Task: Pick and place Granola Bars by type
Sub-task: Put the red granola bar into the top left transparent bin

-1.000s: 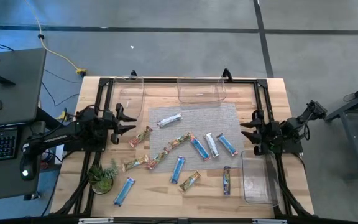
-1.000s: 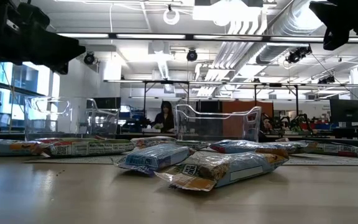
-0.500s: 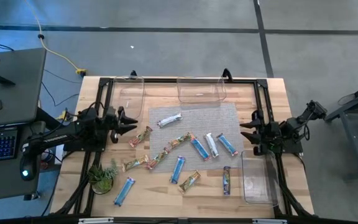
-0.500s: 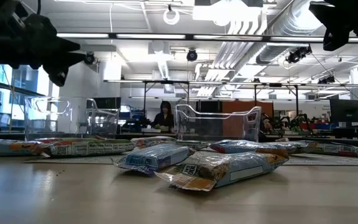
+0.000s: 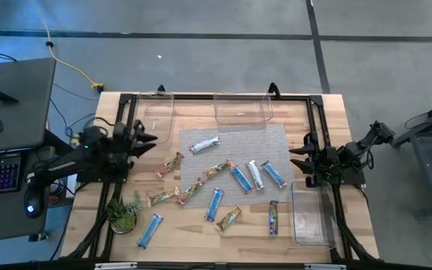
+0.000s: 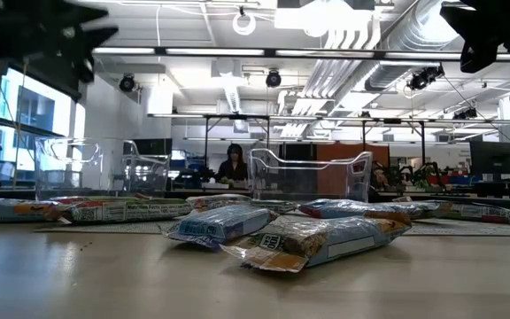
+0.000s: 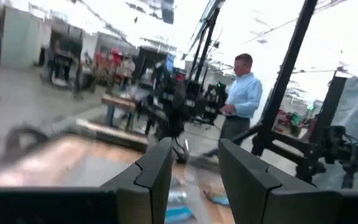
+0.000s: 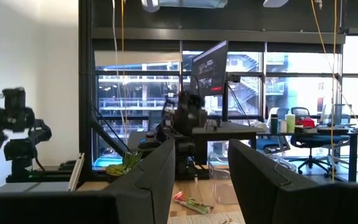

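Note:
Several wrapped granola bars lie flat on the grey mat (image 5: pixel 235 154) and the wooden table: a white one (image 5: pixel 204 145), blue ones (image 5: pixel 240 178) (image 5: pixel 214 203) (image 5: pixel 150 230), tan-orange ones (image 5: pixel 169 164) (image 5: pixel 229 218), and a dark one (image 5: pixel 274 217). They also show in the low view (image 6: pixel 317 237). My left gripper (image 5: pixel 147 141) hangs open and empty above the table's left side, left of the bars. My right gripper (image 5: pixel 298 161) hangs open and empty at the right side. The fingers stand apart in both wrist views (image 7: pixel 194 168) (image 8: pixel 201 168).
Clear bins stand at the far edge (image 5: pixel 158 112) (image 5: pixel 243 108) and at the near right (image 5: pixel 311 214). A small green plant (image 5: pixel 123 214) sits at the near left. People show beyond the table (image 7: pixel 241 99) (image 6: pixel 235 166).
My left gripper has gone up and tipped upward, drawing back a little toward the table's left edge, still open. The bars and my right gripper have kept still.

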